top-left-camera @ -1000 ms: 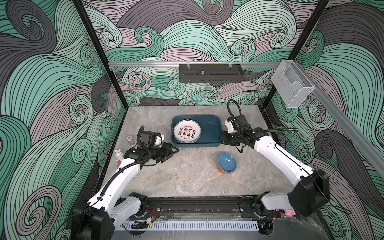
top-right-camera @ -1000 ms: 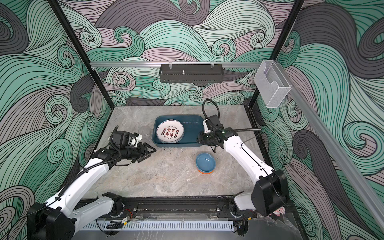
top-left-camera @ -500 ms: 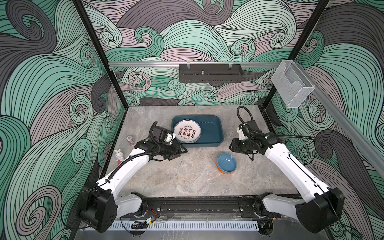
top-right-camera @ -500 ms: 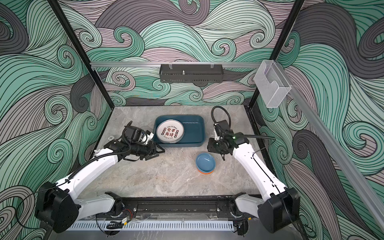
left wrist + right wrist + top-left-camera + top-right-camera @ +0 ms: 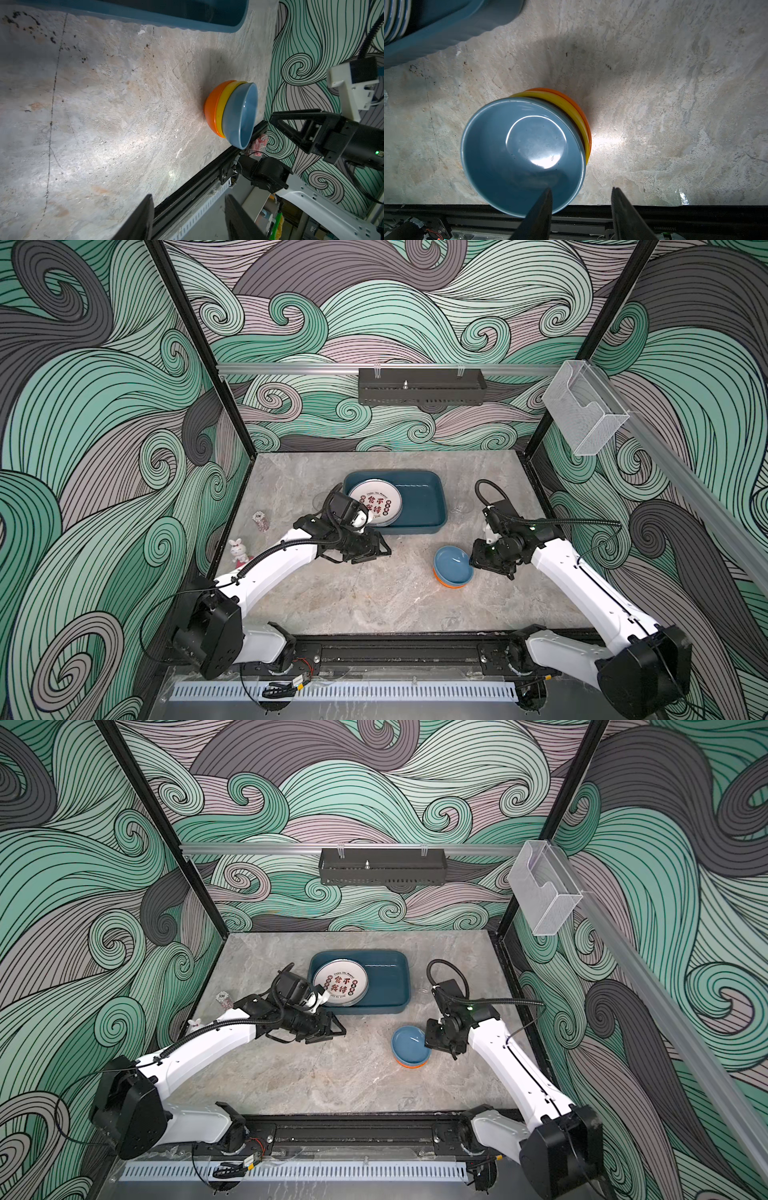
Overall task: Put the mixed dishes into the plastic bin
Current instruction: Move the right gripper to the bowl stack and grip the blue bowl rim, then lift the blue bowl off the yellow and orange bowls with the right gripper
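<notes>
So far I count the printed plates [image 5: 376, 506] stacked in the smooth teal bin [image 5: 432, 510]. Left to do: glossy nested blue/yellow/orange bowls [image 5: 453, 568] at the bin's 5 o'clock, and a ribbed clear tumbler [image 5: 261, 520] at 9. R gripper [image 5: 581, 189] is part-open over the blue rim w/ nothing held. L gripper [image 5: 189, 196] is part-open, empty.

A white rabbit toy [image 5: 238, 549] stands on the gray table [image 5: 374, 605]. A black tray [image 5: 422, 386] and clear box [image 5: 584, 412] hang above.
</notes>
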Available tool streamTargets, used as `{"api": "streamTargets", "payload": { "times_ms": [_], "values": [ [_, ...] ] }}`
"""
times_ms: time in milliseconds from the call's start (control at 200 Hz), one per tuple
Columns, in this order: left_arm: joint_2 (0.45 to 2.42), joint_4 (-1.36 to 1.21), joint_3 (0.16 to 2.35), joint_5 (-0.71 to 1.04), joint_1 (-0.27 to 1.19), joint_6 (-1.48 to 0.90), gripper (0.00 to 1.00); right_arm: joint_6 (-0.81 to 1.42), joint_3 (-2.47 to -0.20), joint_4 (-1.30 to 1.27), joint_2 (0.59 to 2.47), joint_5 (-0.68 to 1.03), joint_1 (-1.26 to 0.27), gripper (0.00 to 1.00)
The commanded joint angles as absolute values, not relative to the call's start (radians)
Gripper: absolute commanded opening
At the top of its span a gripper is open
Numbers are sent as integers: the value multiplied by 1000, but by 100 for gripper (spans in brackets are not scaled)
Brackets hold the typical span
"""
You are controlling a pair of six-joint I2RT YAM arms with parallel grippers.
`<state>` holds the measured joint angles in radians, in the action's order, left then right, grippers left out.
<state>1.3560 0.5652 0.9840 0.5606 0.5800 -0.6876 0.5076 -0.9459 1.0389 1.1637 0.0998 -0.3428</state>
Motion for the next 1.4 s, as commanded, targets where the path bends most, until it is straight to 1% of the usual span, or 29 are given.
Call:
{"api": "streamTargets", "payload": {
  "times_ms": [0, 255, 415, 670, 776, 891, 1391],
  "values": [
    [1376, 578, 1013, 536, 602, -667, 57, 534, -921, 1033, 1173, 137, -337, 48],
    [1391, 565, 997, 531, 622, -678, 57, 551, -885, 989, 1218, 162, -339, 44],
    [1396, 554, 988, 530, 626, -687, 57, 550, -876, 974, 1248, 166, -339, 36],
    [1402, 540, 973, 531, 629, -696, 56, 549, -870, 965, 1265, 167, -339, 27],
    [1402, 540, 973, 530, 629, -696, 56, 547, -869, 961, 1269, 166, -340, 22],
    [1401, 539, 970, 529, 629, -696, 56, 545, -870, 962, 1267, 166, -339, 19],
    [1393, 535, 960, 528, 629, -696, 56, 500, -925, 1014, 1250, 129, -339, 4]
  ]
}}
